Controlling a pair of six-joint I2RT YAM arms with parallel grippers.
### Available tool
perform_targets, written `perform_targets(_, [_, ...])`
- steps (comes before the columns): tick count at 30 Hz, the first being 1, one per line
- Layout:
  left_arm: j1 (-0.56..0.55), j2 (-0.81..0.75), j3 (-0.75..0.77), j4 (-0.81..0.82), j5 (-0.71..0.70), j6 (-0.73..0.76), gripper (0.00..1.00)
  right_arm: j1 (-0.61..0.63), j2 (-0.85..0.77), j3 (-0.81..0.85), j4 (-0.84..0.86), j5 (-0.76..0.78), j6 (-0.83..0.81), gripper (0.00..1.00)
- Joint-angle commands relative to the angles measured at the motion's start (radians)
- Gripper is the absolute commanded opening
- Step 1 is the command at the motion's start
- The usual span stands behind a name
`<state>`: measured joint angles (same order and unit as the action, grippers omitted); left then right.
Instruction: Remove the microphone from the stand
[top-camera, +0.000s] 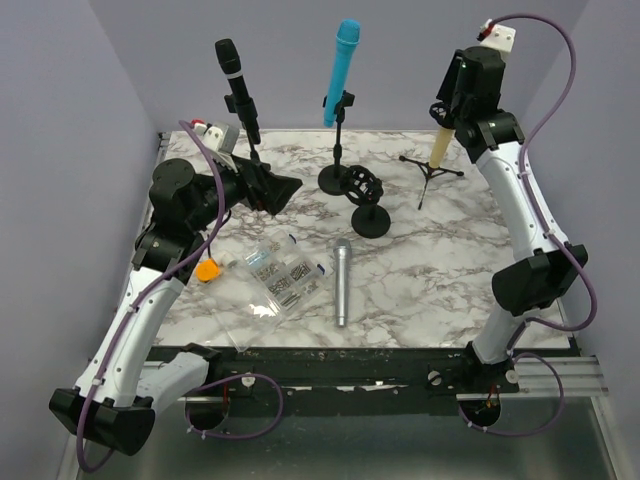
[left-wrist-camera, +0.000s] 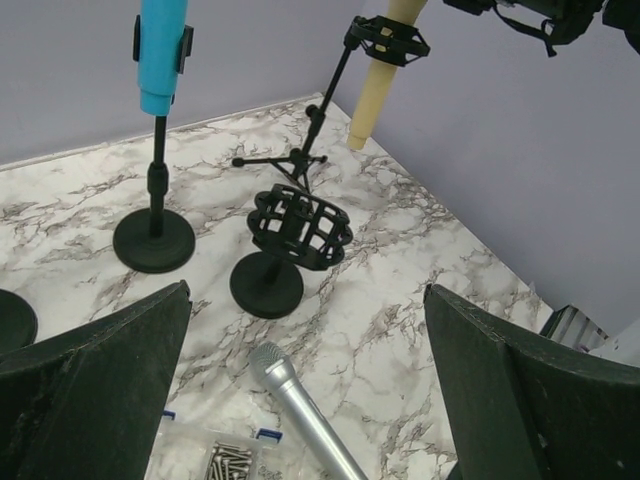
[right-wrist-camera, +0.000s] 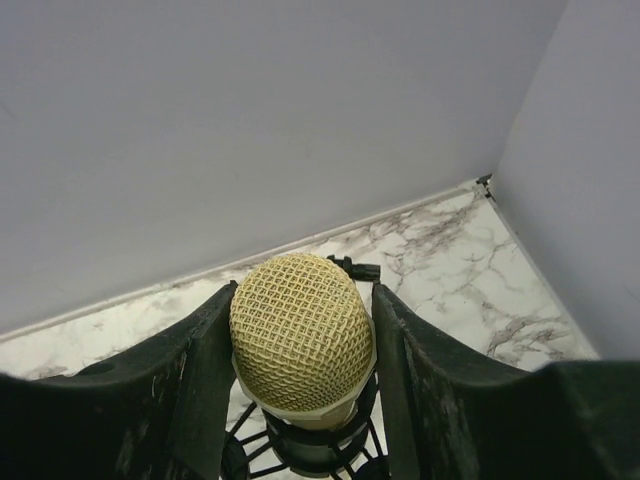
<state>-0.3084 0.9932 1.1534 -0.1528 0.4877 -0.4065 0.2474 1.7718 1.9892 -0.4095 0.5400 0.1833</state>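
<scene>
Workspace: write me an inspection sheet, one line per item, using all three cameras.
Surface: marble-patterned table, no spills seen.
Job's things: cream microphone upright in the shock mount of a tripod stand; blue microphone and black microphone also on stands.
Clutter: silver microphone lying flat; empty shock-mount stand; clear box of screws; small orange item.
Grippers: left gripper open, holding nothing; right gripper closed on the cream microphone's mesh head.
Cables: purple cables loop off both arms.
Surroundings: lavender walls on three sides.
</scene>
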Motion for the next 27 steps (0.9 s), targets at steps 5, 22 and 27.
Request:
perform_targets(5, [0.005,0.007,-0.001,0.032,0.038,-0.018,0.99,-0.004,-0.001,0.229,0.016,0.086,-0.097,0.32])
perform_targets(22, [0.005,0.024,-0.005,0.04,0.049,-0.032,0.99,-0.004,-0.441,-0.141,0.509,-0.114,0.073,0.16])
perform_targets(27, [0.005,0.02,-0.004,0.041,0.049,-0.033,0.99,-0.003,-0.567,-0.259,0.358,-0.259,0.238,0.14])
